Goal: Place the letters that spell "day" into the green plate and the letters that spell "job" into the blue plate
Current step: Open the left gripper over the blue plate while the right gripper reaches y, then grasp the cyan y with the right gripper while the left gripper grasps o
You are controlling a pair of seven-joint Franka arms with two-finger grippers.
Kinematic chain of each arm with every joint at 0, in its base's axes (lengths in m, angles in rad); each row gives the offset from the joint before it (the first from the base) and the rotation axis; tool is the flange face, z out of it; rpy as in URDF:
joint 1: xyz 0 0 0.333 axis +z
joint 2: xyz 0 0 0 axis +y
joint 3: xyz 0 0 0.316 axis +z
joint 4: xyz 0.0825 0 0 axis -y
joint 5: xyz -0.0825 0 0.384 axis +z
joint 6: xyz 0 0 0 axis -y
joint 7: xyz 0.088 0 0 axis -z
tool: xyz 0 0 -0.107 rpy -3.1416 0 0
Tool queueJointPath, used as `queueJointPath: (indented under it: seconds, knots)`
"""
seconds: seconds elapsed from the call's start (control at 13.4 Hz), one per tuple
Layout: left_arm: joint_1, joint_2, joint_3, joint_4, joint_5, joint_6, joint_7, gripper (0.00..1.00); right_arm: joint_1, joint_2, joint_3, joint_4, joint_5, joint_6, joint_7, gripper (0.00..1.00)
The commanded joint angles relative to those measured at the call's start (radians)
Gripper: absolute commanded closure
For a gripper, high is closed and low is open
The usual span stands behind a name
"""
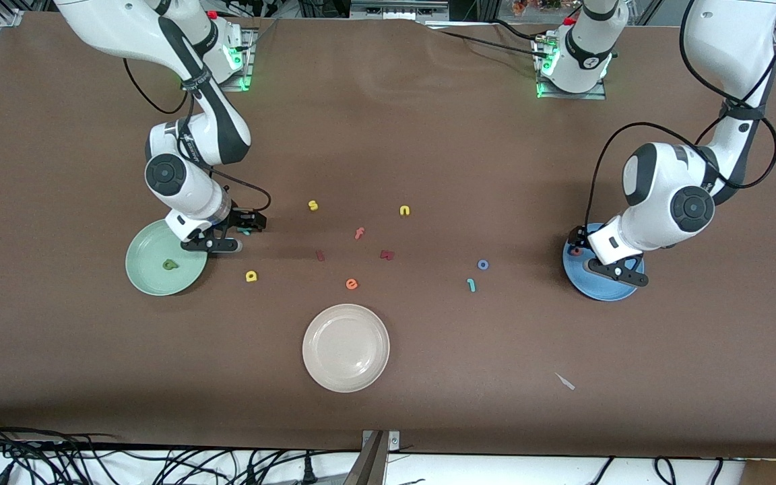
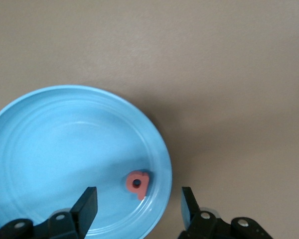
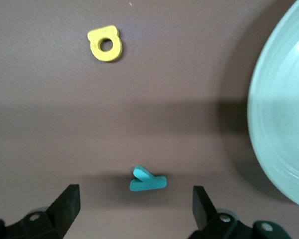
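Observation:
The blue plate lies at the left arm's end of the table. My left gripper hangs open just over it. A salmon-red letter lies in the plate by its rim, free of the fingers. A blue "o" and a teal "j" lie on the table. The green plate holds a dark green letter. My right gripper is open over the teal "y" beside that plate. A yellow "a" lies nearer the front camera.
A cream-white plate sits near the table's front edge. Loose letters lie mid-table: yellow "s", yellow "n", salmon "f", two dark red pieces, orange "e".

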Motion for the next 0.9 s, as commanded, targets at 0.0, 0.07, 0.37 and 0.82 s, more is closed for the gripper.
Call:
queueJointPath:
  seconds: [0.0,0.07,0.37,0.82]
  knots:
    - [-0.060,0.005,-0.011,0.028,-0.100,0.004,0.003,0.24,0.003,0.011,0.005,-0.012,-0.020,0.020,0.002,0.04]
    - [-0.095,0.019,-0.011,0.037,-0.176,0.007,-0.004,0.24,0.001,0.024,0.005,-0.011,-0.034,0.020,0.002,0.05]
    - [-0.206,0.066,-0.011,0.049,-0.236,0.131,-0.009,0.25,-0.002,0.039,0.002,-0.009,-0.044,0.030,-0.002,0.14]
    - [-0.333,0.167,-0.008,0.137,-0.225,0.185,-0.086,0.28,-0.013,0.047,0.001,-0.006,-0.044,0.046,-0.017,0.35]
